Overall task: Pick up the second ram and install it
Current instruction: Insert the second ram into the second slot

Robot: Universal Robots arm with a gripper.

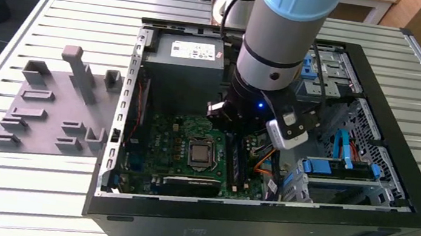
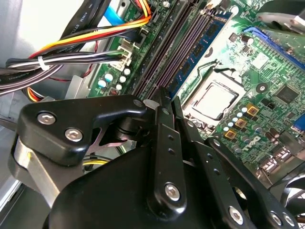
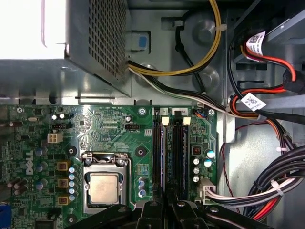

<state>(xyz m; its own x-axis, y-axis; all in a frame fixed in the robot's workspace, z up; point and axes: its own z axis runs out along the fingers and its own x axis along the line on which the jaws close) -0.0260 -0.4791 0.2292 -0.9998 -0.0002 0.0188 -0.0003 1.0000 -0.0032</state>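
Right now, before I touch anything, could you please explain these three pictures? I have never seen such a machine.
The grey tube is a robot arm, and the gripper is its hand. The exterior view comes from a camera off the arm. Both wrist views come from cameras on the arm, looking past the gripper. On the table stand an open computer case and a grey tray. The gripper hangs low inside the case, just over two long memory slots on the green board. Whether it holds a ram I cannot tell.

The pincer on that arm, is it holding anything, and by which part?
Cannot tell: the pincer is down at the memory slots, and any hold is hidden.
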